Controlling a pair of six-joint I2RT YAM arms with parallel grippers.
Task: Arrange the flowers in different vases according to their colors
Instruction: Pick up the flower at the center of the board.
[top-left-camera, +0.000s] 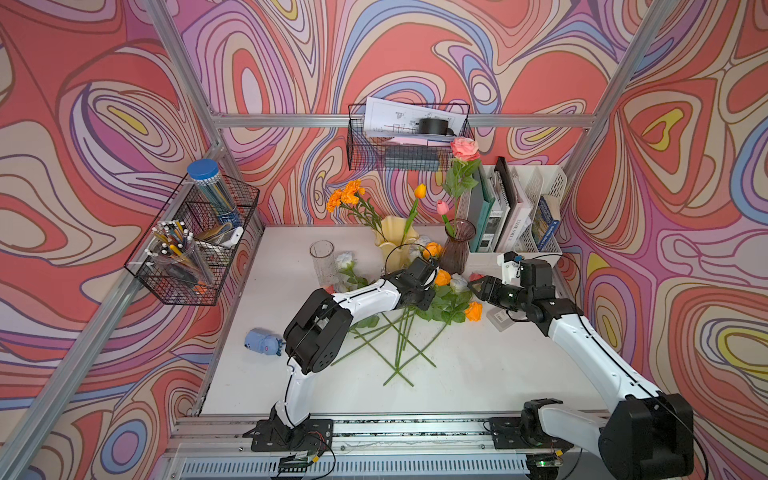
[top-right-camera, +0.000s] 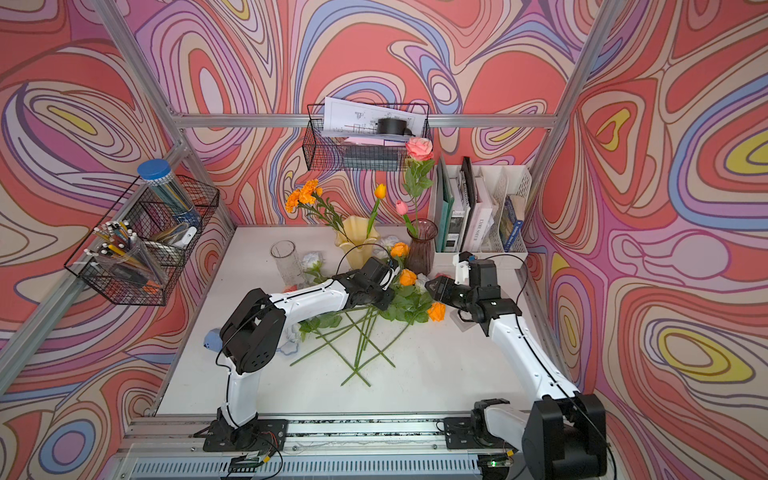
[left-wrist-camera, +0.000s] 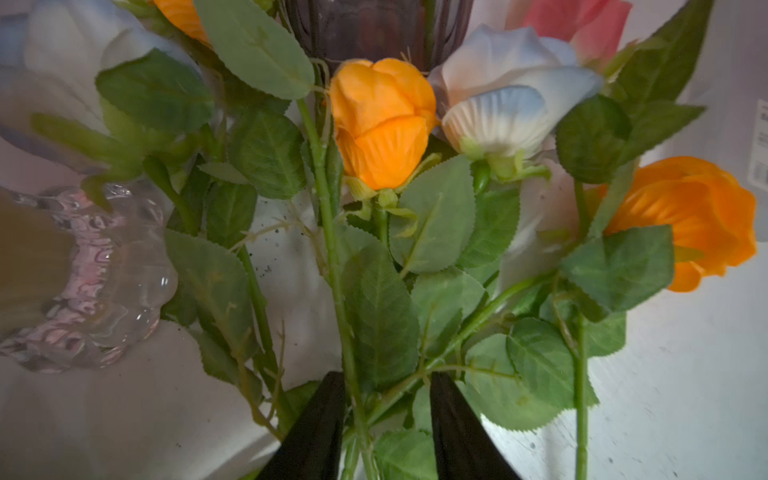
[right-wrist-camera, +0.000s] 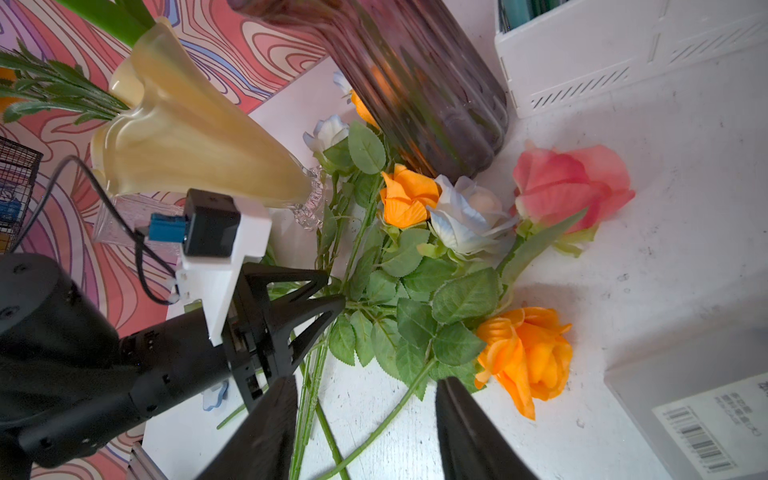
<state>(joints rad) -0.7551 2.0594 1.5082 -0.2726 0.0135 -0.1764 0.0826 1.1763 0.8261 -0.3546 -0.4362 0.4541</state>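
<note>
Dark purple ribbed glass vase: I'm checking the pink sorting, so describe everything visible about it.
The dark purple ribbed glass vase stands upright beside the white file rack. Translucent; flared rim, narrow neck, bulging body. It holds a pink rose and a pink tulip bud. A loose orange rose lies close by its base.

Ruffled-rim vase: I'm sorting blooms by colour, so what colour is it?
Pale yellow-amber; the ruffled-rim vase shows best in the right wrist view.
</note>
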